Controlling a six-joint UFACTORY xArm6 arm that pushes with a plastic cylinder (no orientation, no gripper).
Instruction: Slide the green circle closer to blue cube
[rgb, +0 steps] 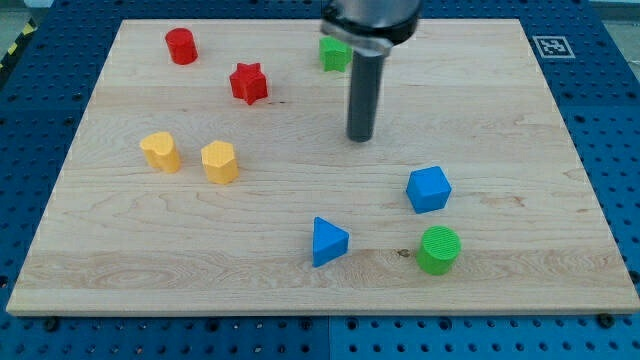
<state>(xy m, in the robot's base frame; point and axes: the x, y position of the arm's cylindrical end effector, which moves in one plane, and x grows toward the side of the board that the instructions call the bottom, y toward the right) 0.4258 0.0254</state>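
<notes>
The green circle (439, 249) lies near the view's bottom, right of centre. The blue cube (428, 189) sits just above it and slightly to the left, with a small gap between them. My tip (360, 137) rests on the board above and to the left of the blue cube, well apart from both blocks. The rod rises from it toward the view's top.
A blue triangle (328, 241) lies left of the green circle. Two yellow blocks (160, 151) (219, 161) sit at the left. A red cylinder (181, 46), a red star (248, 83) and a partly hidden green block (333, 54) lie near the top of the wooden board (150, 260).
</notes>
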